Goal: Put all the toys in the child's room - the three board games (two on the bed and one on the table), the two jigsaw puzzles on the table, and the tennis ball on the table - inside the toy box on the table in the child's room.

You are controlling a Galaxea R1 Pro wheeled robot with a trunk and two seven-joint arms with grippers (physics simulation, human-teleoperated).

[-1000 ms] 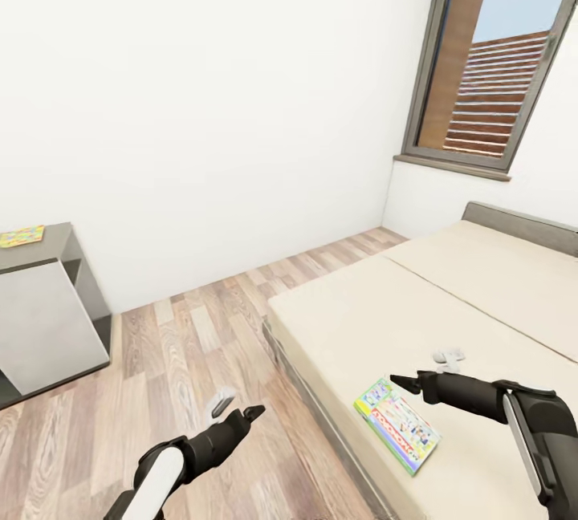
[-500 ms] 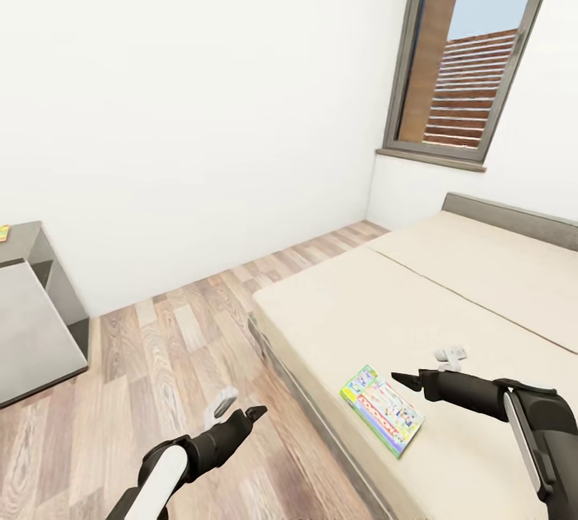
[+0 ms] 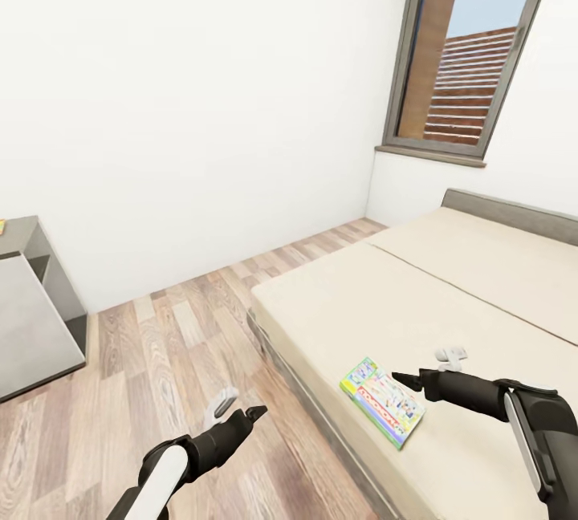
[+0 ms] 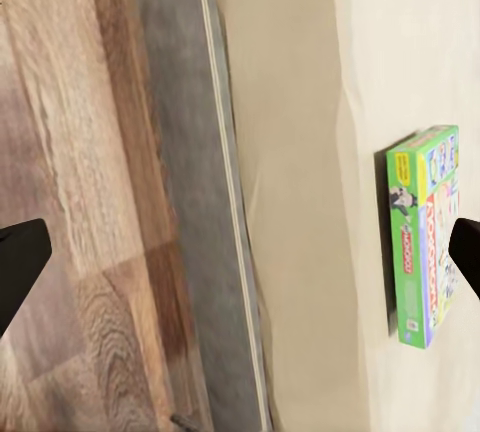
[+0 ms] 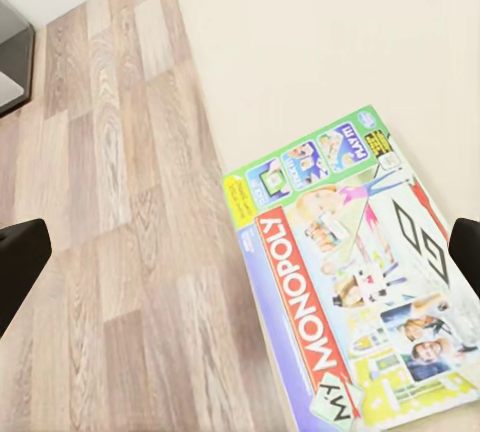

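Observation:
A flat board game (image 3: 382,401) with a green edge and red title band lies on the beige bed (image 3: 449,295), near its floor-side edge. My right gripper (image 3: 423,368) hovers open just above and beside the game. In the right wrist view the "My Monopoly" lid (image 5: 350,282) sits between that gripper's (image 5: 240,257) spread fingertips. My left gripper (image 3: 238,408) is open over the wood floor beside the bed. Its wrist view shows the gripper (image 4: 240,257) above the bed frame, with the game (image 4: 422,237) off to one side. The toy box and tennis ball are out of view.
The dark grey cabinet end of the table (image 3: 36,319) stands at the left against the white wall, with a colourful sliver at its top corner. A tall dark-framed window (image 3: 470,46) is behind the grey headboard (image 3: 514,215). Wood floor (image 3: 160,343) lies between cabinet and bed.
The whole view has swung right, so the cabinet has slid towards the left edge. The board game now appears a little higher and further left. Both arms hold the same pose, grippers open.

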